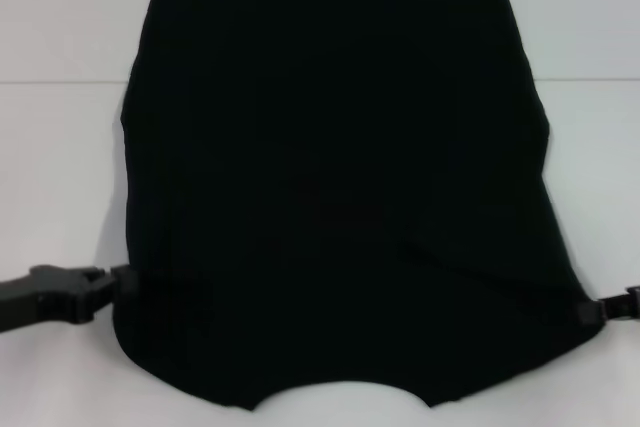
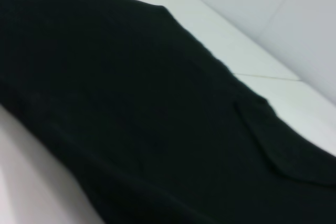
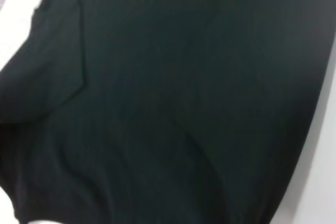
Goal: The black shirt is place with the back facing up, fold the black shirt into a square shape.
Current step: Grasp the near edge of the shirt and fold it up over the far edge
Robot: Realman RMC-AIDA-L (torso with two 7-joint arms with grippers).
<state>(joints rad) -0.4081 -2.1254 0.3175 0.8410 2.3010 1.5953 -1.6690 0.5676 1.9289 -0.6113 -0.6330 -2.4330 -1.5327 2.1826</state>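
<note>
The black shirt (image 1: 340, 177) is spread over the white table (image 1: 60, 177), its near end held up by both my grippers, plain side up, with its neck cut-out at the near edge and its straight hem at the far edge. The sleeves look folded in over the body, with a fold line near the right shoulder. My left gripper (image 1: 122, 284) is at the shirt's near left edge, a little above the table. My right gripper (image 1: 590, 312) is at the near right corner, holding the fabric. The shirt fills the left wrist view (image 2: 157, 119) and the right wrist view (image 3: 184, 103). No lettering shows.
A seam line crosses the white table (image 1: 70, 81) behind the shirt's middle. Bare white table lies to the left and right of the shirt and a strip runs along the near edge.
</note>
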